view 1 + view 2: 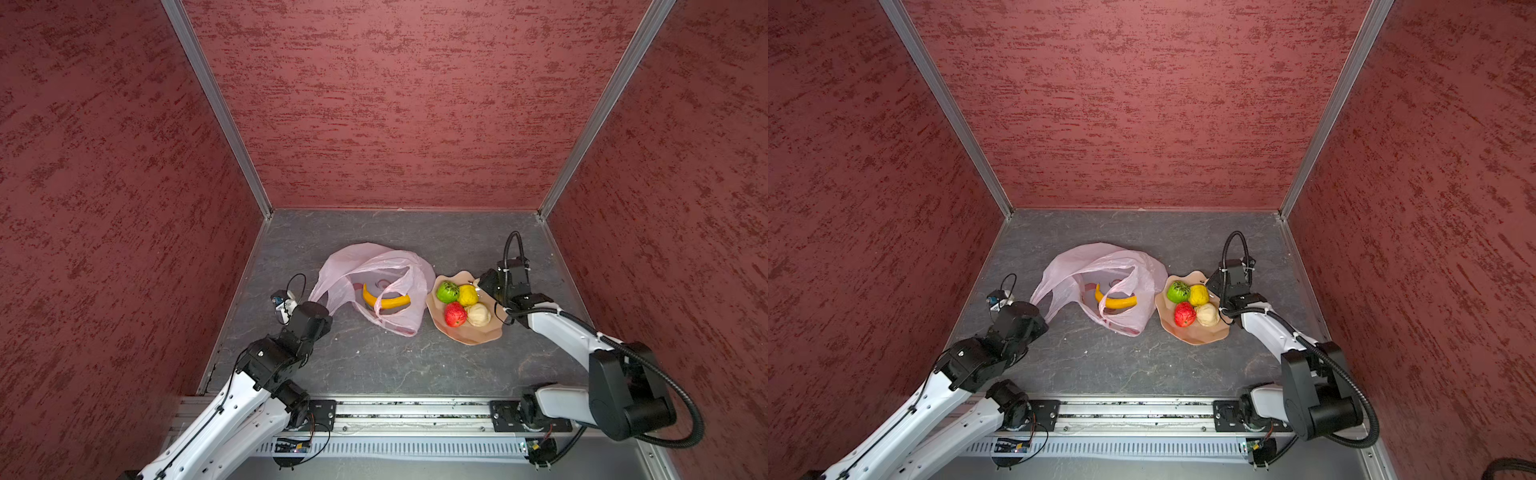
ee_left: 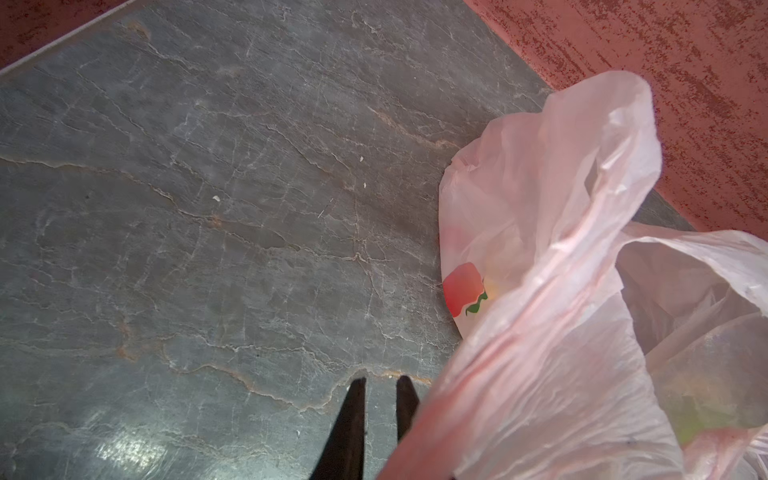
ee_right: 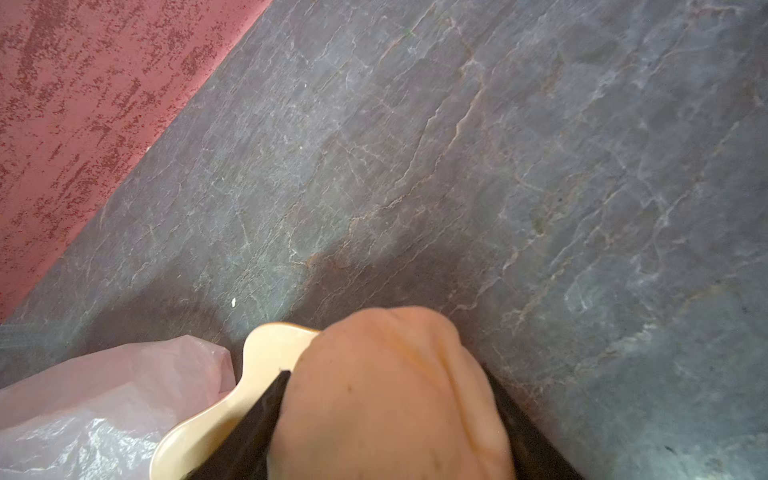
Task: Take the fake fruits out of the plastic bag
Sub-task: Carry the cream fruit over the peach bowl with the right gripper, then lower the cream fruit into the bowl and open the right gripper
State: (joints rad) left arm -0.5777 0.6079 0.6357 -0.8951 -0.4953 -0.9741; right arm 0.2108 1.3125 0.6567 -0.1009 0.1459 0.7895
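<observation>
The plastic bag [image 1: 374, 262] lay crumpled on the grey table [image 1: 374, 365], a little left of the middle, with its mouth gaping. The banana [image 1: 384, 300] was inside it, visible through the opening and crossed by one loop handle. The other handle ran taut to the left, into the left gripper [image 2: 382, 380]. That gripper's fingers stood almost together, with only a thin slit at the tips. The pink film lay over one of them, and the handle appeared to be pinched between them. Just right of the bag sat the peach bowl [image 1: 469, 338]. It held a green ball [image 1: 447, 291] and a yellow ball [image 1: 468, 294] on the far side, and a red ball [image 1: 455, 314] and a beige lump [image 1: 478, 314] on the near side. The right gripper [image 3: 390, 374] hung over the bowl's far right rim, its fingers spread fairly wide and clamped on a second beige lump [image 3: 374, 415] that filled the gap between them
</observation>
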